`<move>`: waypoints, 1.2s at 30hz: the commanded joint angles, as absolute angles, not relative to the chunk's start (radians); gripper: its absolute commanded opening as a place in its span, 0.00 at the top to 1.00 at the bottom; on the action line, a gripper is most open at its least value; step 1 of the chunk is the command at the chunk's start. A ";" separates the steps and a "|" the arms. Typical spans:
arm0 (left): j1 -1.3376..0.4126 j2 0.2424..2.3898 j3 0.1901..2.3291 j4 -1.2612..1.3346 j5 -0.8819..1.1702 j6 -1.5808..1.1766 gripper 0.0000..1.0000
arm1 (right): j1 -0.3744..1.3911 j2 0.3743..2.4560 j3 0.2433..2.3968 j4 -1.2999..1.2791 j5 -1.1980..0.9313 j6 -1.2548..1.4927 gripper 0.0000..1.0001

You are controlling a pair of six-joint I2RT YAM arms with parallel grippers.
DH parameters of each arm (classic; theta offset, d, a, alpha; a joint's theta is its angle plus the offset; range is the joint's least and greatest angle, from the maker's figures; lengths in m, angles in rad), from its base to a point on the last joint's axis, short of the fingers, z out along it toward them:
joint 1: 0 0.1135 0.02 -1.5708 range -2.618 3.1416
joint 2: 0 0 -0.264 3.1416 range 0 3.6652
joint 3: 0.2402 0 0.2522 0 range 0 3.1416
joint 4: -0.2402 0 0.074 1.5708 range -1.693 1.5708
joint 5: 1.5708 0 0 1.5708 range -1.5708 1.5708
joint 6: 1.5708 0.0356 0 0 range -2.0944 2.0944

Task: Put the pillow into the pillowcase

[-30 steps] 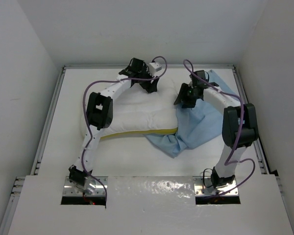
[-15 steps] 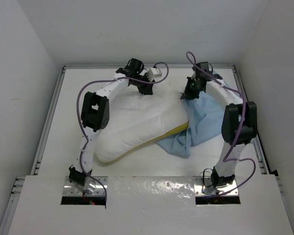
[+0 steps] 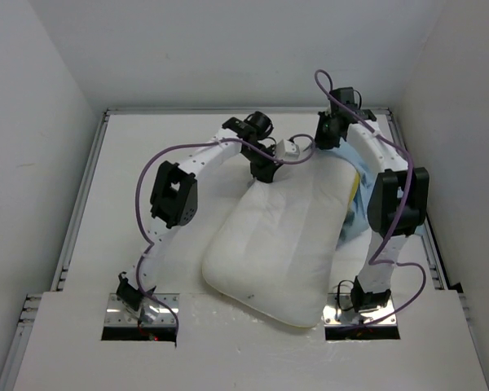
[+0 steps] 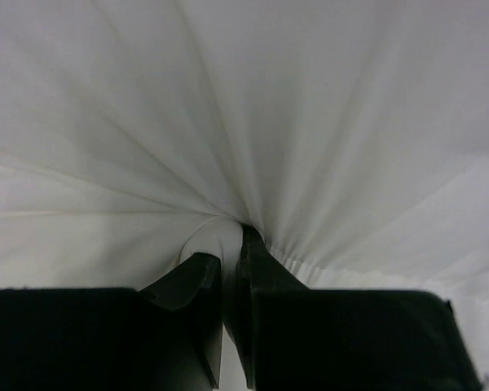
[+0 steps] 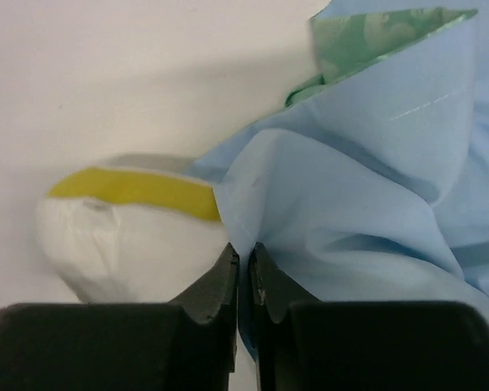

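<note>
The white pillow (image 3: 281, 244) lies slanted across the table, its near end over the front edge, its yellow band showing at the right side. My left gripper (image 3: 265, 171) is shut on a pinch of the pillow's far edge; the left wrist view shows white pillow fabric (image 4: 244, 122) gathered into the closed jaws. My right gripper (image 3: 330, 138) is shut on the light blue pillowcase (image 3: 354, 224), which lies mostly hidden under the pillow's right side. In the right wrist view the pillowcase (image 5: 367, 212) is pinched in the jaws, its green side (image 5: 367, 37) folded over behind, a pillow corner (image 5: 130, 236) at the left.
White walls enclose the table on three sides, with a raised rim (image 3: 90, 187) at the left. The arm bases (image 3: 138, 309) sit at the near edge. My right arm's upright link (image 3: 395, 212) stands close to the pillow's right side.
The pillow has swung from lying crosswise to slanting toward the near left, covering most of the pillowcase. My left gripper moved right; my right gripper moved toward the back.
</note>
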State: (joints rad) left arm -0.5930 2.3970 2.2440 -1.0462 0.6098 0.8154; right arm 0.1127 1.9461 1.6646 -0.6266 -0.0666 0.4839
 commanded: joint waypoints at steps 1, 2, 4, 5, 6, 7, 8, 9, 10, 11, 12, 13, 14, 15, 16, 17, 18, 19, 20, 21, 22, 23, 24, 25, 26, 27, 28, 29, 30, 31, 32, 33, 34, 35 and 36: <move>-0.615 2.344 2.261 -1.163 0.678 0.876 1.00 | 0.104 1.922 1.643 -0.551 -0.003 0.453 0.88; -0.615 2.344 2.255 -1.178 0.661 0.887 1.00 | 0.103 1.913 1.587 -0.542 -0.002 0.443 0.87; -0.612 2.344 2.252 -1.190 0.657 0.908 1.00 | 0.100 1.892 1.543 -0.538 0.026 0.436 0.87; -0.612 2.342 2.252 -1.199 0.655 0.914 1.00 | 0.100 1.887 1.517 -0.540 0.037 0.433 0.81; -0.612 2.342 2.250 -1.203 0.661 0.919 1.00 | 0.092 1.882 1.506 -0.540 0.043 0.430 0.70; -0.612 2.342 2.252 -1.206 0.667 0.933 1.00 | 0.087 1.879 1.500 -0.535 0.041 0.428 0.57; -0.614 2.342 2.252 -1.206 0.670 0.934 1.00 | 0.081 1.878 1.491 -0.522 0.014 0.425 0.52; -0.614 2.342 2.249 -1.198 0.675 0.931 1.00 | 0.072 1.881 1.494 -0.512 0.005 0.414 0.52; -0.614 2.344 2.249 -1.189 0.675 0.919 1.00 | 0.071 1.885 1.496 -0.503 0.005 0.411 0.55; -0.614 2.347 2.249 -1.169 0.672 0.913 1.00 | 0.071 1.891 1.514 -0.497 0.005 0.408 0.60; -0.615 2.349 2.247 -1.160 0.672 0.907 1.00 | 0.072 1.908 1.525 -0.482 -0.020 0.410 0.73; -0.617 2.350 2.247 -1.145 0.670 0.902 1.00 | 0.071 1.920 1.549 -0.474 -0.028 0.411 0.76; -0.620 2.352 2.247 -1.135 0.673 0.894 1.00 | 0.072 1.934 1.561 -0.454 -0.041 0.411 0.77; -0.621 2.353 2.246 -1.112 0.681 0.881 1.00 | 0.071 1.965 1.595 -0.450 -0.079 0.413 0.76; -0.621 2.353 2.247 -1.112 0.683 0.868 1.00 | 0.071 1.983 1.595 -0.449 -0.103 0.414 0.74; -0.623 2.353 2.249 -1.091 0.684 0.858 1.00 | 0.072 2.021 1.636 -0.469 -0.150 0.413 0.73; -0.623 2.353 2.247 -1.082 0.684 0.839 1.00 | 0.072 2.035 1.655 -0.482 -0.169 0.411 0.73; -0.624 2.353 2.249 -1.075 0.684 0.831 1.00 | 0.074 2.048 1.669 -0.494 -0.184 0.411 0.73; -0.623 2.355 2.250 -1.071 0.681 0.827 1.00 | 0.075 2.052 1.674 -0.508 -0.195 0.405 0.73; -0.623 2.355 2.250 -1.071 0.681 0.816 1.00 | 0.075 2.048 1.666 -0.508 -0.199 0.400 0.71; -0.623 2.353 2.249 -1.074 0.678 0.813 1.00 | 0.075 2.040 1.648 -0.514 -0.199 0.393 0.69; -0.623 2.353 2.250 -1.075 0.673 0.810 1.00 | 0.075 2.033 1.641 -0.525 -0.199 0.364 0.68; -0.623 2.352 2.252 -1.086 0.670 0.805 1.00 | 0.075 2.014 1.635 -0.550 -0.186 0.344 0.63; -0.623 2.352 2.258 -1.094 0.673 0.805 1.00 | 0.075 2.007 1.635 -0.569 -0.175 0.295 0.60; -0.624 2.353 2.267 -1.117 0.676 0.804 1.00 | 0.077 1.987 1.643 -0.590 -0.154 0.267 0.52; -0.623 2.353 2.290 -1.132 0.681 0.808 1.00 | 0.075 1.974 1.644 -0.613 -0.143 0.234 0.47; -0.623 2.353 2.307 -1.150 0.696 0.813 1.00 | 0.075 1.962 1.643 -0.652 -0.137 0.169 0.43; -0.623 2.356 2.327 -1.170 0.706 0.828 1.00 | 0.075 1.945 1.638 -0.666 -0.133 0.137 0.38; -0.623 2.355 2.367 -1.207 0.712 0.836 1.00 | 0.075 1.904 1.614 -0.670 -0.117 0.108 0.34; -0.623 2.355 2.384 -1.224 0.725 0.842 1.00 | 0.075 1.882 1.597 -0.666 -0.111 0.062 0.28; -0.623 2.355 2.401 -1.244 0.730 0.847 1.00 | 0.075 1.862 1.570 -0.663 -0.106 0.039 0.27; -0.624 2.353 2.417 -1.249 0.733 0.847 1.00 | 0.077 1.839 1.560 -0.675 -0.110 -0.009 0.26; -0.626 2.352 2.421 -1.249 0.733 0.847 1.00 | 0.075 1.836 1.557 -0.687 -0.117 -0.047 0.26; -0.627 2.349 2.421 -1.249 0.732 0.844 1.00 | 0.075 1.839 1.554 -0.698 -0.124 -0.066 0.26; -0.629 2.347 2.413 -1.241 0.727 0.841 1.00 | 0.075 1.847 1.542 -0.701 -0.127 -0.090 0.26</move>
State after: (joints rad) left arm -0.6151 2.3981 2.3753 -1.2076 0.6586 0.8131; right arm 0.0738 1.8896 1.5570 -0.6762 -0.1307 0.0589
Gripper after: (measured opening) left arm 0.074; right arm 0.743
